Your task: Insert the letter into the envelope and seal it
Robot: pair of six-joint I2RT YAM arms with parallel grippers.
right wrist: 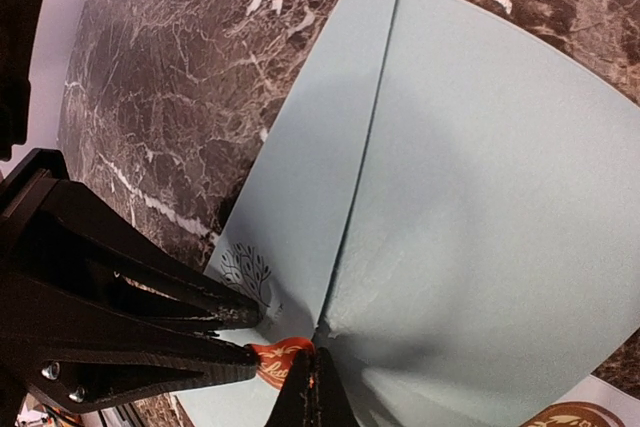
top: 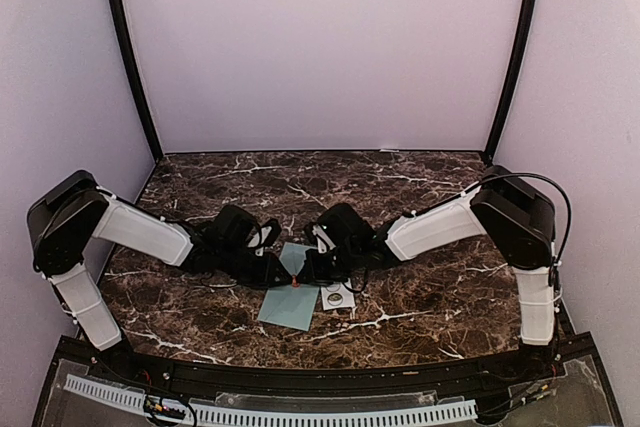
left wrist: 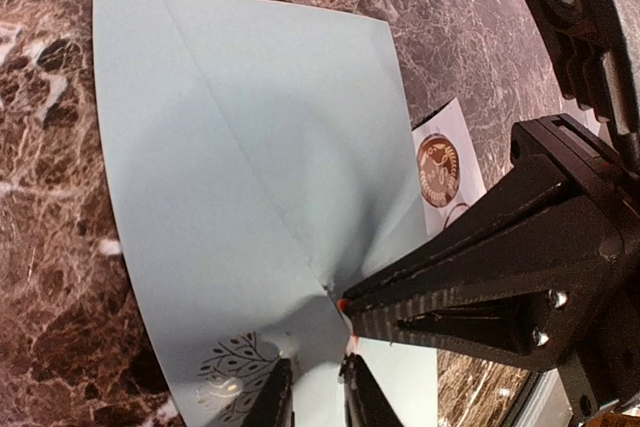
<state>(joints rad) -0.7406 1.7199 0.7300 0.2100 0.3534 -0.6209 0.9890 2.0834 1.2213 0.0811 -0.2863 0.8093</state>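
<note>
My right gripper point(right wrist: 311, 387) is pressed shut, its tips down on the envelope point(left wrist: 230, 147) where the folds meet. Right against them sits a small orange-red sticker point(right wrist: 278, 359); whose grip it is in I cannot tell. My left gripper point(left wrist: 316, 372) meets it there, fingers a narrow gap apart. The envelope lies flat on the marble table point(top: 420, 197) between my arms, with a white sticker strip point(left wrist: 440, 162) just beside its edge.

Pale teal envelope point(top: 291, 299) flat on marble table point(top: 430, 287), flap folded down, slightly bowed.
</note>
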